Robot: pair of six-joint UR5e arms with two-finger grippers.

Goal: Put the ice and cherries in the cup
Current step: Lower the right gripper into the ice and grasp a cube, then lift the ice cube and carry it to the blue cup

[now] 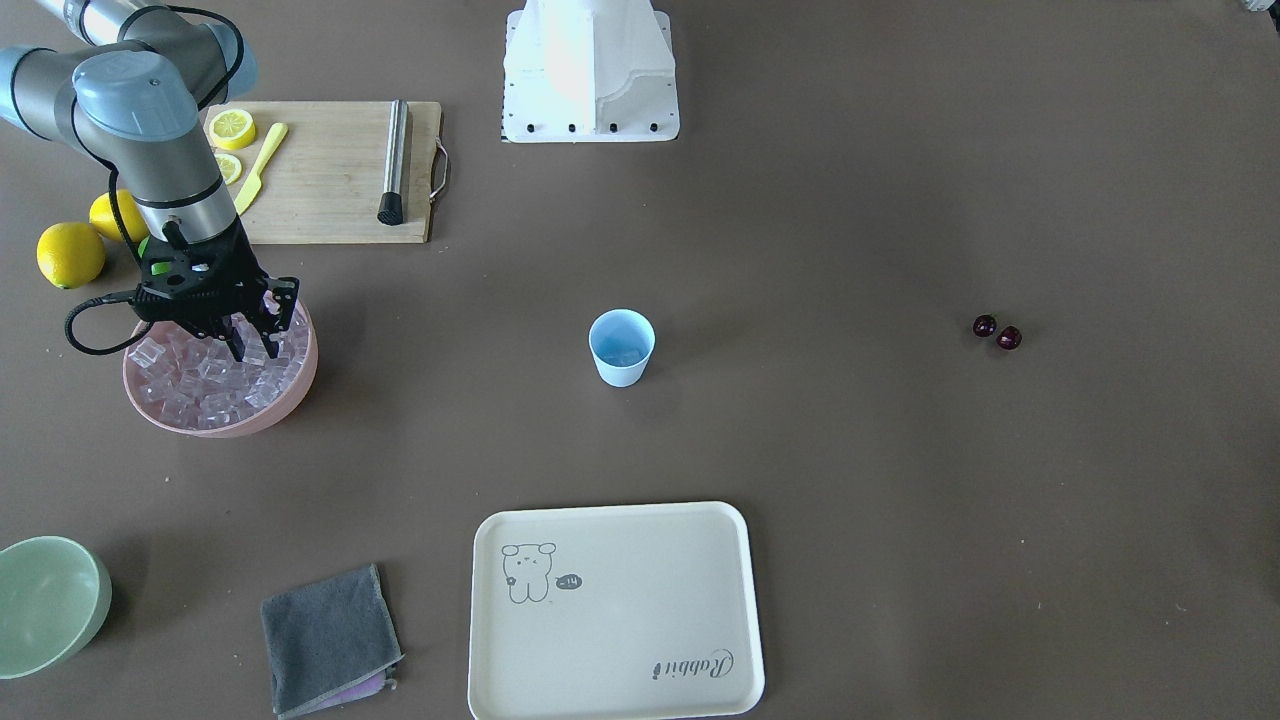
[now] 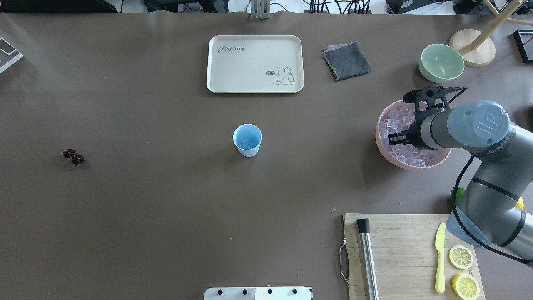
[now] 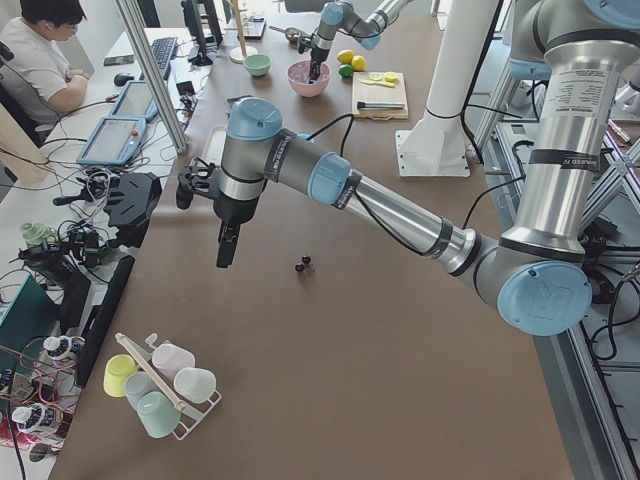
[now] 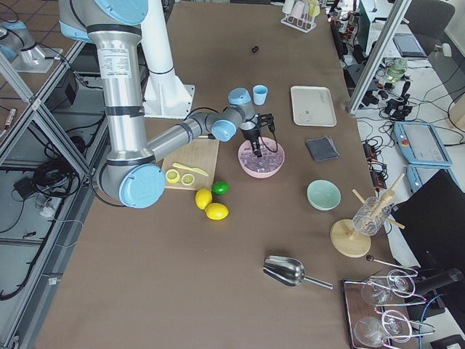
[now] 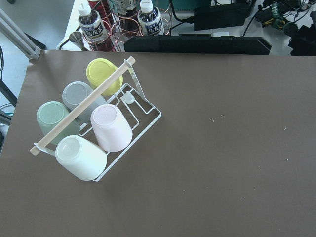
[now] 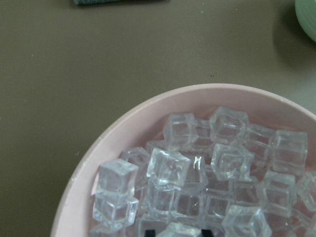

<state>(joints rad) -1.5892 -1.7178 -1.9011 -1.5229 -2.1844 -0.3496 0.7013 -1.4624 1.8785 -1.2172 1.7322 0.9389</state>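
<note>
- Left end first. My guess is the cherries (image 2: 73,156) will be the fiddly part: tiny, round and glossy, so an off-centre pinch could send them rolling. They lie touching each other toward the left end of the table (image 2: 166,208), about midway between its front and back edges. The left gripper (image 3: 228,250) hangs above the table near them, off to one side and not touching. Its jaws are wide open.
- Middle. The cup (image 2: 247,139) looks light, so a bump during a drop could tip it. It stands upright mid-table, well apart from both grippers, with what looks like a bit of ice inside.
- Right side. A slick cube could slip out on the long carry to the cup, or a neighbouring cube could get dragged over the rim. The ice (image 6: 217,163) fills the bowl (image 2: 381,137) near the right edge. The right gripper (image 1: 253,345) is down in the pile, jaws narrow, seemingly pinching one cube.
</note>
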